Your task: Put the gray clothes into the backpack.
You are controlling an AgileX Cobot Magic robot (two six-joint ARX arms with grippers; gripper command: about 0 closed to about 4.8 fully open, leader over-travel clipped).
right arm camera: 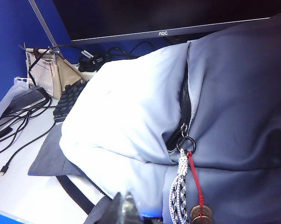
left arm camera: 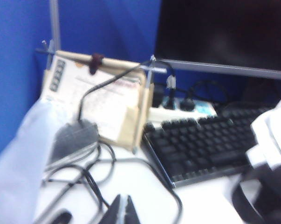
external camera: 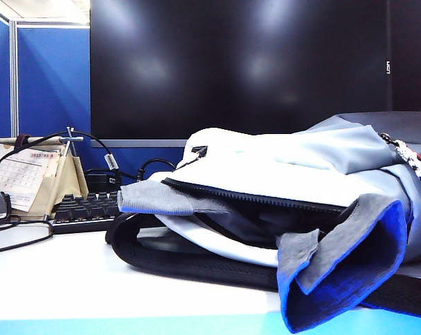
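The backpack (external camera: 266,167) lies on its side on the white table, its black zipper mouth open toward the exterior view. The gray clothes (external camera: 357,237) sit partly inside it. One ribbed end sticks out at the left, and a fold with blue lining hangs out at the front right. Neither gripper shows in the exterior view. My left gripper (left arm camera: 124,210) is shut and empty above bare table and cables, with the backpack (left arm camera: 270,135) off to one side. My right gripper (right arm camera: 126,207) is shut just above the backpack (right arm camera: 126,107), beside a fold of gray clothes (right arm camera: 49,156).
A black keyboard (external camera: 84,209), a desk calendar (external camera: 28,174) and loose cables (left arm camera: 84,172) lie at the left. A power strip (left arm camera: 182,109) sits behind the keyboard. A large dark monitor (external camera: 231,63) stands at the back. A corded zipper pull with coins (right arm camera: 198,212) hangs from the backpack.
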